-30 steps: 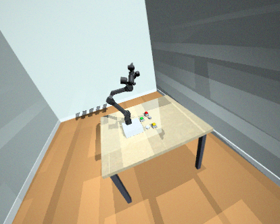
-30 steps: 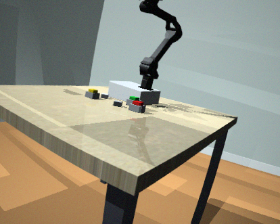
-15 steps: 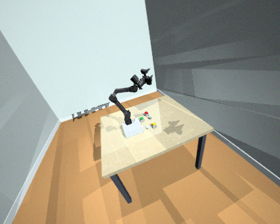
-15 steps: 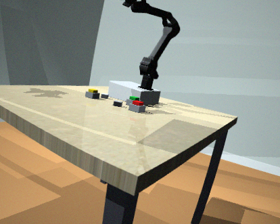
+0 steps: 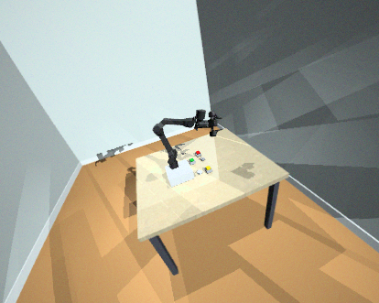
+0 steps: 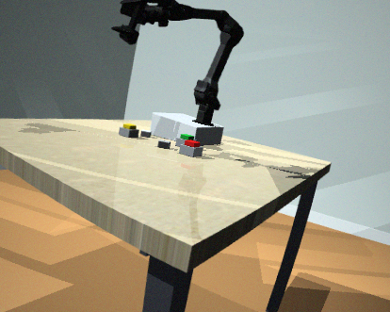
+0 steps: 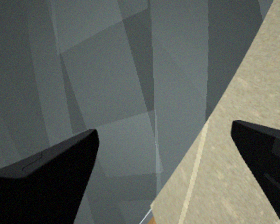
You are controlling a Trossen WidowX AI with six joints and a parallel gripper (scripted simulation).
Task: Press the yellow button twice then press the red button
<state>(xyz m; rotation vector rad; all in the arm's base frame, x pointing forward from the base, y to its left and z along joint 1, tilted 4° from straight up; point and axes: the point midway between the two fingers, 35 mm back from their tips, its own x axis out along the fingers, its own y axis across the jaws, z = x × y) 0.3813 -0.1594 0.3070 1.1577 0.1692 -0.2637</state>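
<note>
High above table point(image 6: 128, 186), fingers point(image 6: 128, 31) wide apart, empty; green button point(image 6: 186, 137) beside red button point(image 6: 192, 143).

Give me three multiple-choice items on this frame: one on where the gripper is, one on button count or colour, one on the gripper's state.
1. Where is the gripper?
A. High above the table
B. Pressed on the red button
C. Resting on the white base

2. How many coloured buttons stand on the table?
A. One
B. Three
C. Five

3. What state is the gripper in?
A. Shut on a block
B. Shut on nothing
C. Open, holding nothing

Answers:
1. A, it hangs far over the yellow button side, touching nothing.
2. B, yellow, green button and red button.
3. C, the wrist view shows its fingers wide apart with only background between.
</note>
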